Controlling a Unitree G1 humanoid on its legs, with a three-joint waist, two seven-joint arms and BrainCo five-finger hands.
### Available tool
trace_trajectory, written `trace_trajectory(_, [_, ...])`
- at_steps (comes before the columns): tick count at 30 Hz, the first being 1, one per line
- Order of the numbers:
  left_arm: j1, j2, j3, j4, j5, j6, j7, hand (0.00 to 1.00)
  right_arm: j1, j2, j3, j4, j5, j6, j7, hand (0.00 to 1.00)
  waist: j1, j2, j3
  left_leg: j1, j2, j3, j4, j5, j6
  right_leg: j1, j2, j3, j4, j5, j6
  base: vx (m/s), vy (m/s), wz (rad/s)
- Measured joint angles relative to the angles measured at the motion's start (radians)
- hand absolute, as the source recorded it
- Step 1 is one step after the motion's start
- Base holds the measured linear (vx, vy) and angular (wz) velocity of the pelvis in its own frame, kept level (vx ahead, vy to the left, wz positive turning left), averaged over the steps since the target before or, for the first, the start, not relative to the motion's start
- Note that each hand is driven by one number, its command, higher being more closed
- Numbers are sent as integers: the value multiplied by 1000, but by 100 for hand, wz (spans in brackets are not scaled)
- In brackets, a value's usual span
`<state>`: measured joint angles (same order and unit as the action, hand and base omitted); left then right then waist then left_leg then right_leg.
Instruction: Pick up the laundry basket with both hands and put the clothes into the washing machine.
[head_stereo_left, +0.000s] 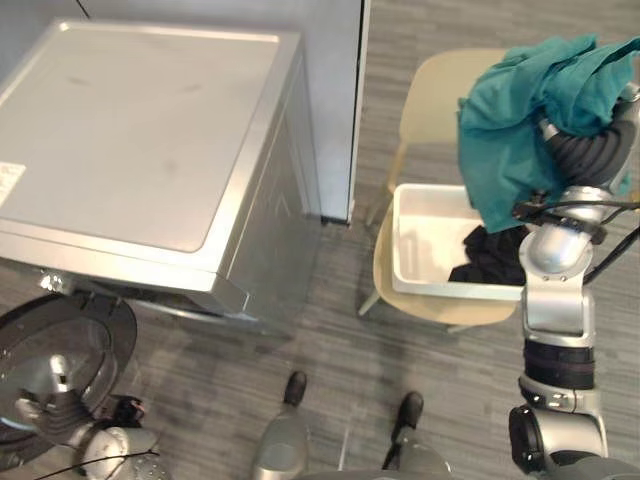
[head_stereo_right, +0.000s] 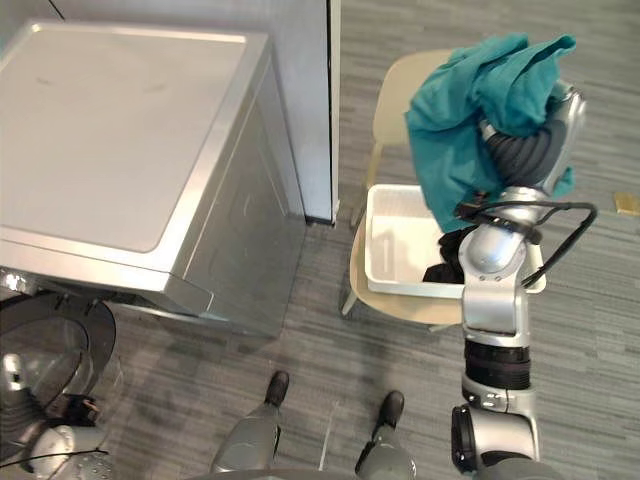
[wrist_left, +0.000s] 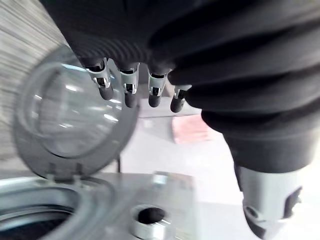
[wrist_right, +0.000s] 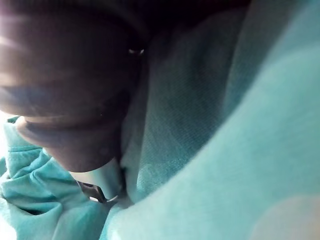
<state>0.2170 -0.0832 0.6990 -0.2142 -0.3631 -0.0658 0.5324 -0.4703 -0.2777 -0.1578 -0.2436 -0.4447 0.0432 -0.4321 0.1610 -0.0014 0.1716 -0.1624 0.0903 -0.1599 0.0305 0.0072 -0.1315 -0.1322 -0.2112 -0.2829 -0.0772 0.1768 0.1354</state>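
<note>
Currently: teal garment (head_stereo_left: 520, 110), soft, light, best bunched mid-fold, drapes far-right right hand (head_stereo_left: 590, 150), grip untellable; left hand (wrist_left: 130, 87) relaxed, empty.

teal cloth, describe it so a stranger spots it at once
Right of the silver washing machine stands a pale chair carrying a white basket. Above it, the teal cloth is draped over the right hand; the clothes in the basket are black.

No text can be read. A small white label (head_stereo_left: 6, 182) is seen on the top of the washing machine (head_stereo_left: 130, 130), at its edge beyond the left hand (wrist_left: 129, 94); its print cannot be made out. A pinkish patch (wrist_left: 192, 130) past that hand is blurred.
</note>
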Motion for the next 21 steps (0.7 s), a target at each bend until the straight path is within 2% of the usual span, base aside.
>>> trace_trajectory(3, [-1,2,-26,-190,75,-3,39,0,1,34,96,-46,0,-32,27,100,-9,1,-41,42,2,41,-16,-3,4,10,-1,39,-1,0,0,17,17,-34])
trace_trajectory(5, [-14,16,-83,-298,123,-12,52,0,1,43,139,-74,0,-45,36,100,-16,3,-52,75,4,61,-22,-8,8,30,0,54,-1,-1,1,-11,10,-32])
trace_trajectory(7, [-40,58,-188,-407,185,-33,60,0,1,55,191,-95,2,-73,44,100,-29,1,-83,104,7,91,-25,-19,12,40,2,80,0,-4,5,-32,9,-30])
trace_trajectory(12, [-92,110,-338,-447,250,-66,49,0,-2,77,260,-96,4,-107,46,100,-46,9,-121,149,12,152,-35,-29,11,39,9,141,2,-14,9,-28,8,-38])
trace_trajectory(15, [-108,136,-524,-430,245,-76,-8,0,-44,101,313,-59,14,-108,46,100,-65,14,-130,183,18,188,-51,-29,11,39,20,177,3,-10,4,-16,0,-34])
trace_trajectory(17, [-160,179,-695,-320,211,-76,-80,0,-96,122,360,-5,33,-109,48,100,-71,20,-139,198,19,203,-55,-29,11,40,23,195,3,0,4,-14,-1,-24])
trace_trajectory(19, [-194,191,-758,-258,190,-68,-128,0,-123,129,381,11,56,-108,65,100,-73,20,-139,207,20,216,-57,-29,10,41,26,206,3,3,4,-9,-3,-21])
trace_trajectory(21, [-235,196,-823,-188,173,-46,-184,0,-159,140,413,27,77,-109,69,100,-95,16,-142,213,22,221,-63,-29,10,41,29,210,3,4,3,-7,-9,-12])
